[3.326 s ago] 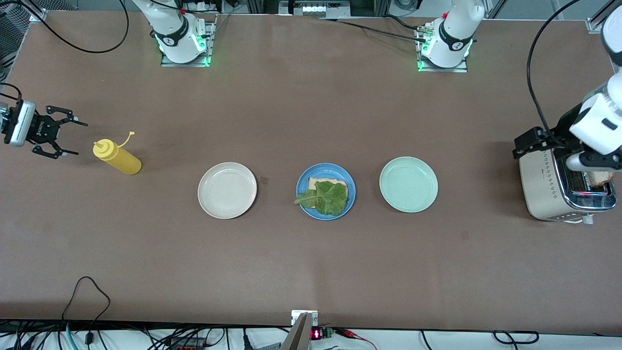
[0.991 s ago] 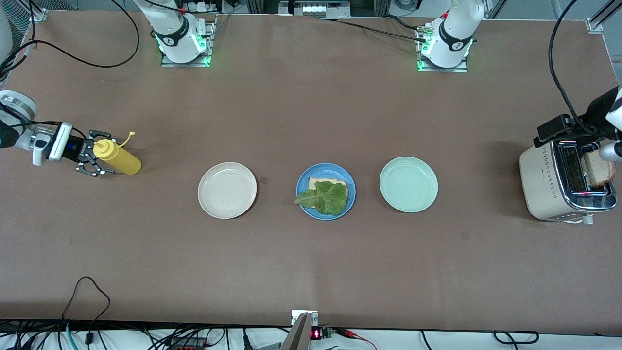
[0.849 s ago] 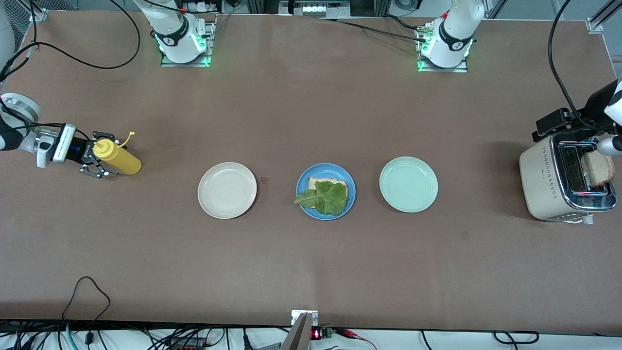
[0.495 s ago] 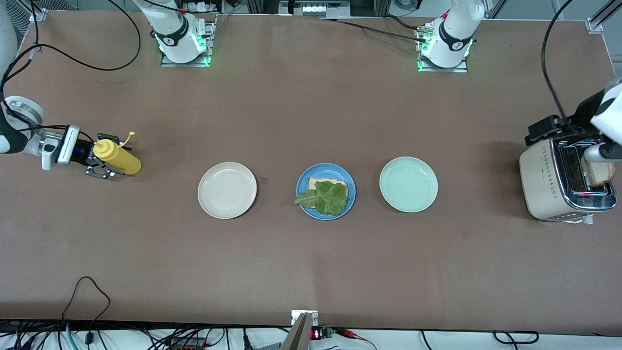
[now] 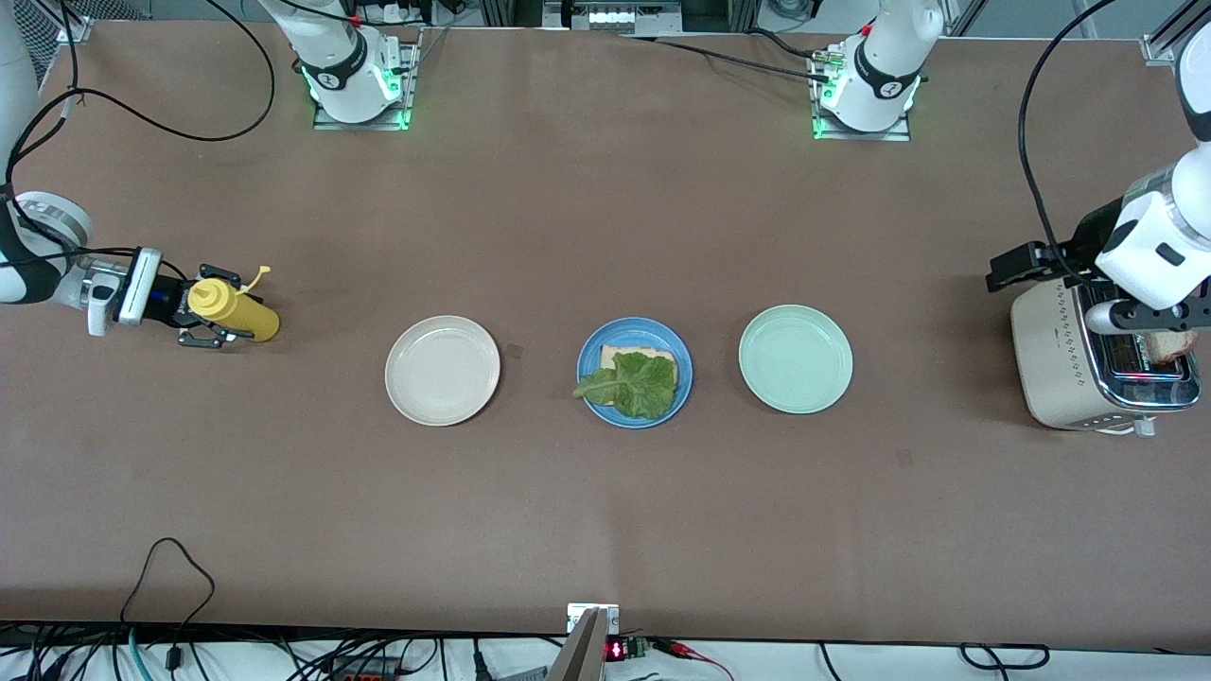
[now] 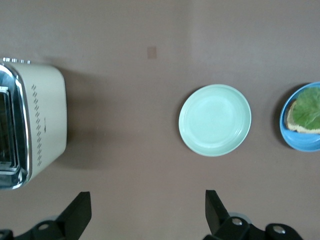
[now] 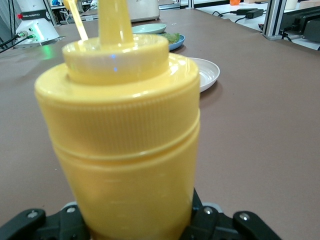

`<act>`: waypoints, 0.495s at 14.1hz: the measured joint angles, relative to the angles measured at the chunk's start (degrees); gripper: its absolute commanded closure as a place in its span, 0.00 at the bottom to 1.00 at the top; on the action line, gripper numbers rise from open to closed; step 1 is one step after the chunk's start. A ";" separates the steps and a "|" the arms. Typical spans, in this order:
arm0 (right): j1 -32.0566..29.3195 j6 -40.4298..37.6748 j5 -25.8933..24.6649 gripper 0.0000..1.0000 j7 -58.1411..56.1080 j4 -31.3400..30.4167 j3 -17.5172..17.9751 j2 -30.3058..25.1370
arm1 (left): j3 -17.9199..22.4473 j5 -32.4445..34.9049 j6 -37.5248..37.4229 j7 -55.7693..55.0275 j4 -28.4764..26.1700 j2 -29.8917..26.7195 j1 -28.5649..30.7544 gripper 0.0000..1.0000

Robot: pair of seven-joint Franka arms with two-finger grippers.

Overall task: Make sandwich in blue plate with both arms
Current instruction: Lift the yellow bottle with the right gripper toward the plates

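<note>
The blue plate (image 5: 590, 356) sits mid-table, holding one bread slice (image 5: 624, 357) with a green lettuce leaf (image 5: 641, 384) on top; it also shows in the left wrist view (image 6: 300, 144). A second bread slice (image 5: 1176, 346) stands in the toaster (image 5: 1060, 359), partly hidden by my left arm. My left gripper (image 5: 1143, 320) (image 6: 147, 215) hangs over the toaster, open and empty. My right gripper (image 5: 210, 308) (image 7: 135, 220) is low at the right arm's end of the table, shut on a yellow squeeze bottle (image 5: 238, 314) (image 7: 125, 125).
A cream-white plate (image 5: 442, 371) lies between the bottle and the blue plate. A pale green plate (image 5: 795, 359) (image 6: 215, 120) lies between the blue plate and the toaster (image 6: 42, 120). Cables trail along the table edge nearest the front camera.
My right gripper has moved up to the yellow bottle and closed round it, nudging its top toward the plates. My left arm is still over the toaster, close to where it was.
</note>
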 measured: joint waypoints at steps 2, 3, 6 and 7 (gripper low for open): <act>1.08 1.43 -0.27 1.00 1.08 0.85 0.72 -0.78 | 0.04 0.02 -0.95 0.00 0.01 -0.60 0.39 0.00; 2.15 2.49 -0.81 1.00 2.69 1.32 0.98 -1.90 | 0.04 0.02 -0.95 0.03 0.00 -0.70 0.63 0.00; 6.64 5.46 -3.09 1.00 9.53 1.89 1.38 -7.68 | -0.45 0.02 -0.85 0.04 0.00 -0.72 0.55 0.00; 8.42 6.46 -3.90 1.00 12.05 1.87 1.44 -9.67 | -0.51 0.02 -0.82 0.04 0.00 -0.72 0.57 0.00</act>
